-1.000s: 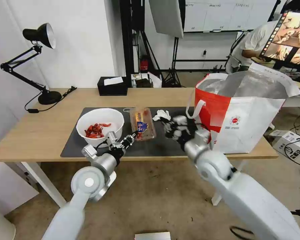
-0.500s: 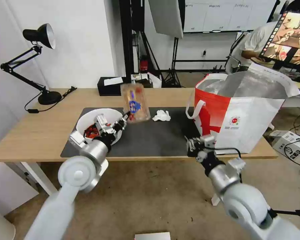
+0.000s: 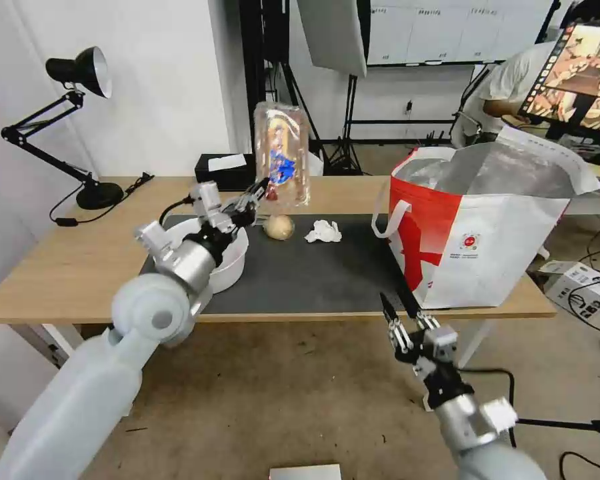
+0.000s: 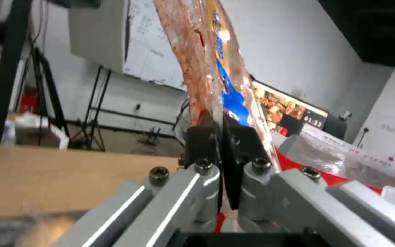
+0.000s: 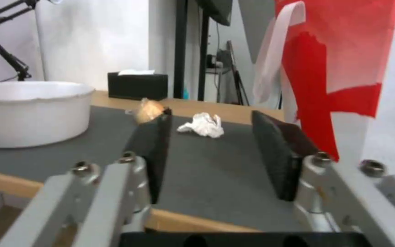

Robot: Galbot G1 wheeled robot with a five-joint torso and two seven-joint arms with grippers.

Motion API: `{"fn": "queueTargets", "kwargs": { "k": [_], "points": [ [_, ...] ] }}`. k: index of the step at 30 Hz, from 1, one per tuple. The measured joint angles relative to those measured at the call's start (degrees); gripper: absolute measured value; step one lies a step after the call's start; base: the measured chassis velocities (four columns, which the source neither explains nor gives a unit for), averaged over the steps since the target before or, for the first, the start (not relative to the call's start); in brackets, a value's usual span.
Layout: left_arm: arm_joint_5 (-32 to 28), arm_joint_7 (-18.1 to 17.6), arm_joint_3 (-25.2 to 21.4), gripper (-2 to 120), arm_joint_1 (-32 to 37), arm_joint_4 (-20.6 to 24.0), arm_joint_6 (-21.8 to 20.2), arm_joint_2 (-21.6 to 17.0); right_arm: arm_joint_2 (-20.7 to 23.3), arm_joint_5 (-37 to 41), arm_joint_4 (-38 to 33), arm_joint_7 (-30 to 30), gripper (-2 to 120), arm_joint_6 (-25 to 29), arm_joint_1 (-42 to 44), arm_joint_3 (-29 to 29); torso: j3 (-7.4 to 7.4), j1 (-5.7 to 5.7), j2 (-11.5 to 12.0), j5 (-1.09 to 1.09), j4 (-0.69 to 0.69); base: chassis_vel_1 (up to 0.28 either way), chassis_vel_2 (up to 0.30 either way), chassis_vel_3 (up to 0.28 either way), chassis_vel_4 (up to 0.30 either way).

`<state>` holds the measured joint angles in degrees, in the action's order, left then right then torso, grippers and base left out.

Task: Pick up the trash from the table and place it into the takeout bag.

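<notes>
- Left gripper [image 3: 259, 189] reaches up and forward over the table [image 3: 80, 267], arm stretched past the white bowl [image 3: 237, 257], fingers pinched tight on the lower edge of the clear plastic tray [image 3: 283, 155].
- Tray stands nearly upright in the air, above the beige ball [image 3: 279, 227] on the dark mat [image 3: 313, 273].
- Crumpled tissue [image 3: 323, 231] lies just beside the ball.
- Right gripper [image 3: 400, 319] hovers above the table's front edge, pointing forward, jaws spread wide and empty, near the takeout bag [image 3: 493, 233].
</notes>
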<state>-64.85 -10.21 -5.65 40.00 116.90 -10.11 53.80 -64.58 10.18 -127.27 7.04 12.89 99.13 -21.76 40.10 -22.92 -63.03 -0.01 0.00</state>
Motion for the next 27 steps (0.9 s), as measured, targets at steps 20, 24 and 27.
{"fn": "queueTargets", "kwargs": {
  "k": [20, 24, 27],
  "points": [
    [-0.3, -2.6, 26.1, 0, -32.6, -19.7, 0.9, 16.1, -7.8, -9.0, 6.0, 0.1, 100, 2.4, 2.8, 2.7, 0.01, -0.01, 0.0, 0.02, 0.00, 0.000, 0.000, 0.000, 0.000],
    [4.5, -3.8, 30.1, 0, -34.3, -24.9, 2.0, 21.8, -8.1, -9.0, 6.4, 0.1, 100, 2.8, 2.9, 2.5, 0.01, -0.01, 0.0, 0.03, -0.01, 0.000, 0.000, 0.000, 0.000],
    [8.3, -4.0, 32.2, 0, -34.9, -27.9, 2.3, 24.0, -8.0, -8.8, 6.5, 0.1, 100, 3.0, 3.0, 2.4, 0.01, -0.01, 0.0, 0.03, -0.01, 0.000, 0.000, 0.000, 0.000]
  ]
}}
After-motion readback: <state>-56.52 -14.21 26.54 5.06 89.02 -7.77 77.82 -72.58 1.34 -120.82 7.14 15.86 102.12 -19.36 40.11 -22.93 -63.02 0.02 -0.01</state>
